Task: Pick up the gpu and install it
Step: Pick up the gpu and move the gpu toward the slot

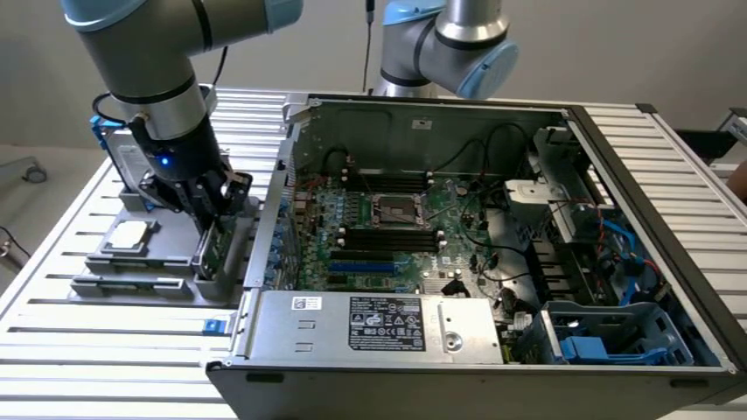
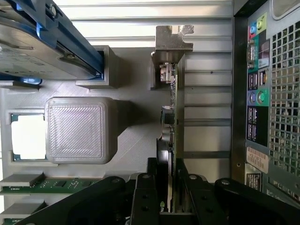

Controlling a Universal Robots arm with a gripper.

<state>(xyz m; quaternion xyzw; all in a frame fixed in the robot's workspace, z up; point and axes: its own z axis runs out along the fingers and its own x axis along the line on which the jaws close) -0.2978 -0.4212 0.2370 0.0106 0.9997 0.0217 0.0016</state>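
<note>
We have the tool [image 1: 208, 219] down over the grey plastic parts holder [image 1: 129, 284] that sits on the ribbed aluminium counter [image 1: 94, 350], at the exterior view's left of the open black computer case [image 1: 653, 262]. The gpu [image 1: 213, 252], a thin flat card with a green circuit board on one face and a black cover on the other, stands on edge in a slot of that holder, directly beneath the tool.

In the wrist view the card [image 2: 172, 117] runs edge-on straight away from the tool [image 2: 169, 164]. Its long axis is across the camera's look, and its silver end bracket [image 2: 172, 40] is at the far end. We judge the tool clenched on the card, with one finger against each face. The card is not yet clear of its slot.

The holder also carries a silver hard drive in a blue frame [image 2: 33, 51], a square processor chip [image 1: 129, 234] and a green memory stick [image 2: 51, 183]. The case holds the green motherboard [image 1: 386, 227], and its rear port panel [image 2: 255, 93] stands just beside the holder.
</note>
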